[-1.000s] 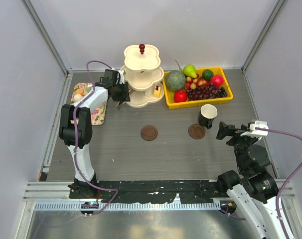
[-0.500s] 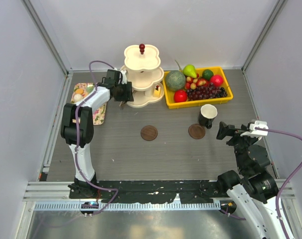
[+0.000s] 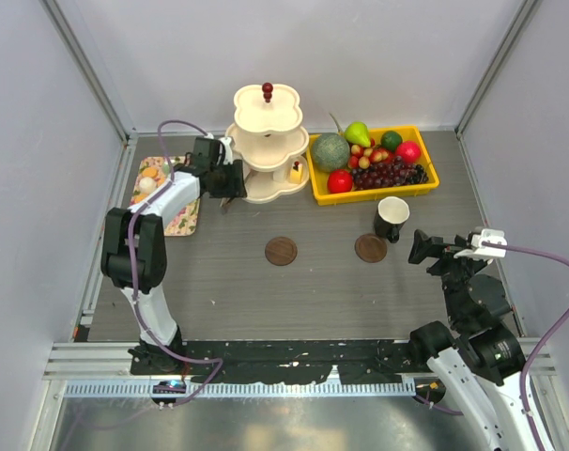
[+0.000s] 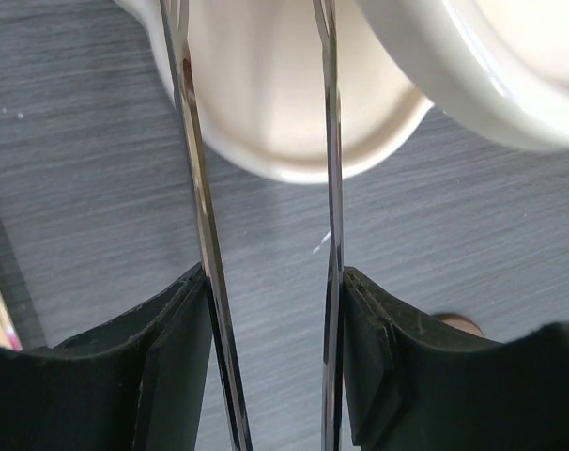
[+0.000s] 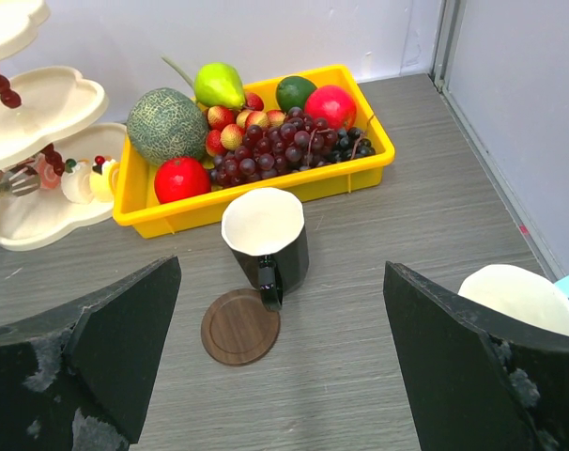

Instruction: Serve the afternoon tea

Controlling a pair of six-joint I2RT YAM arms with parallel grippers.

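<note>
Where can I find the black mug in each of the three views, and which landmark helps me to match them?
Top external: the black mug stands right of centre, just behind a round coaster.
Left wrist: not in it.
Right wrist: the mug is at centre, with the same coaster in front of it.
Shared landmark: the cream tiered stand, far centre from above, upper left in the right wrist view, across the top of the left wrist view.

Grey wood-grain bench point(image 3: 313, 291). On it: cream three-tier stand point(image 3: 266, 191), rear centre; yellow tray point(image 3: 374, 194) just right of it; flowered tray point(image 3: 183, 218), rear left; two wooden coasters point(image 3: 281, 250) point(image 3: 370, 247), mid-bench; black mug point(image 3: 392, 218) by the right coaster; white mug point(image 5: 519, 299), near right.
</note>
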